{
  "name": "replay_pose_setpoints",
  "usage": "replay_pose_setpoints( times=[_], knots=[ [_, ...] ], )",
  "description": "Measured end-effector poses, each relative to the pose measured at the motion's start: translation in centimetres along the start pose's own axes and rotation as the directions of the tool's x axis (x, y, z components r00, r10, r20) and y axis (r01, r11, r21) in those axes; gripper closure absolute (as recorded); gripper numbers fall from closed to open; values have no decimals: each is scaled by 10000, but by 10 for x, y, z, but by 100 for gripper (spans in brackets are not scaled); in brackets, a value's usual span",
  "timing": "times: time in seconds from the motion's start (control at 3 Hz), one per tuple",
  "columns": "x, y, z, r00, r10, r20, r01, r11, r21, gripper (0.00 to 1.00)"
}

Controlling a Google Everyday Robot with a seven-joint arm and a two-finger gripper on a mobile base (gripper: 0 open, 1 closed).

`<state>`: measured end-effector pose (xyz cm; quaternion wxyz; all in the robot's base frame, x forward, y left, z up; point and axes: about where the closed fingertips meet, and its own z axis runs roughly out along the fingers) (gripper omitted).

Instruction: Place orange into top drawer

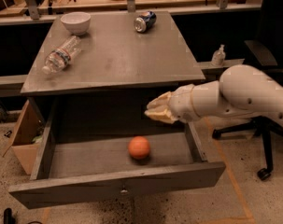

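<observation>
Grey wooden desk [113, 64]: wide, shallow grey top drawer [117, 183] seen pulled open beneath it. Cream gripper [156, 111] held above drawer's right rear, under desk edge. Nothing held; jaw spread cannot be told. Small round smooth orange [139, 147] seen resting mid drawer floor, below jaws, well apart. Judged light, firm, prone to rolling, slightly slippery; best taken across widest girth.
</observation>
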<state>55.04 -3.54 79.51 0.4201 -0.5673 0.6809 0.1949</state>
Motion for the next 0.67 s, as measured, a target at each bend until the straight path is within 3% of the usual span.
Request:
replay_pose_setpoints(
  times=[0.33,0.67],
  knots=[
    [-20,-16,-67,9953,287,929,-427,9874,1523,93],
    [1,-23,-101,9923,765,975,-969,9693,2260,93]
  ],
)
